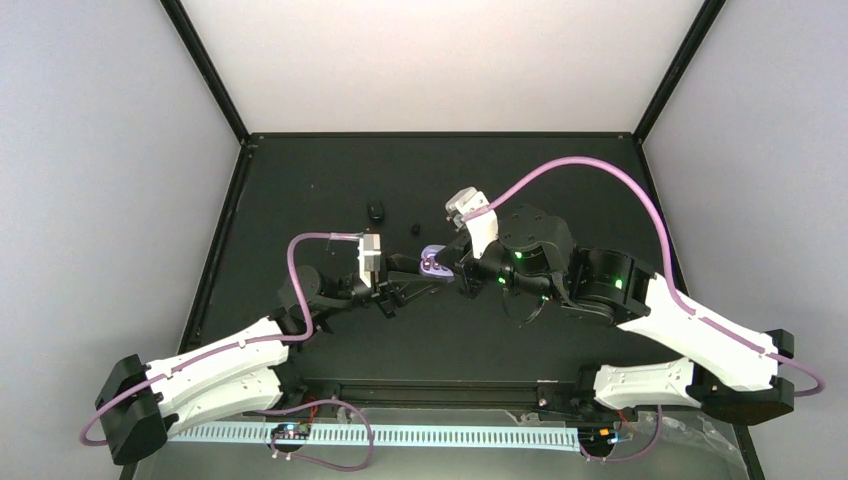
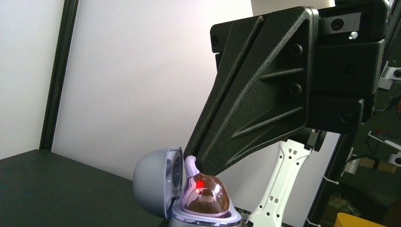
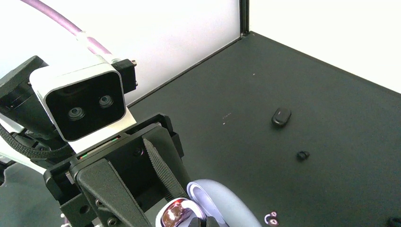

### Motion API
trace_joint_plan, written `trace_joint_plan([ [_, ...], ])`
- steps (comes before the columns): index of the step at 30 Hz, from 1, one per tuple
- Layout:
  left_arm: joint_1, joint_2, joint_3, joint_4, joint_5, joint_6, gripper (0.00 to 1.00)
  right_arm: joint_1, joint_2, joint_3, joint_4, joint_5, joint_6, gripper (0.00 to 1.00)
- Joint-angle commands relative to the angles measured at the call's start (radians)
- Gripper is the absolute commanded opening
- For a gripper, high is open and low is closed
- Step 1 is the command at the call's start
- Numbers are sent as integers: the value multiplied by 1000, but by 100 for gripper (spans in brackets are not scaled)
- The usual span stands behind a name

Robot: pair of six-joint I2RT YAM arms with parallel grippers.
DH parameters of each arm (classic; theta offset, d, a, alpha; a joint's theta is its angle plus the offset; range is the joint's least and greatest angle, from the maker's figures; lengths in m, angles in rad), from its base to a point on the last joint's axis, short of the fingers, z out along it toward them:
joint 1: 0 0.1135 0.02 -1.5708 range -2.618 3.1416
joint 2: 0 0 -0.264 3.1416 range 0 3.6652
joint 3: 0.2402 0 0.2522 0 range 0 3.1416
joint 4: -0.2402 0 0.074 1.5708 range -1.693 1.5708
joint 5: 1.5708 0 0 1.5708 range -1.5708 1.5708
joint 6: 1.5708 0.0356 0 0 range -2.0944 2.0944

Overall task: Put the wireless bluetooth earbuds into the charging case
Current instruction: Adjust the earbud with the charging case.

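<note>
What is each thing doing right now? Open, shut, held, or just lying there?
purple case, lid open, upright.
purple earbud, sitting in the purple case, red light on.
right hand, fingertip on the purple earbud; open or shut unclear.
left hand, at the purple case; grip unclear.
black case, looks shut, lying on the table.
black earbud, loose on the table.

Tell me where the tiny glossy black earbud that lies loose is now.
In the top view, the tiny glossy black earbud lies loose just beyond the open lilac charging case, right of a larger black pebble-shaped object.
</note>
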Motion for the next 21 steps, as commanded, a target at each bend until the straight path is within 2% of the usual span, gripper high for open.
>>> trace_joint_plan([
  [1,-6,3,54,63,9,-13,1,10,-18,-18,1,34,-30,1],
  [21,-6,6,63,86,-31,-33,2,102,-3,-24,-1,108,-54,1],
])
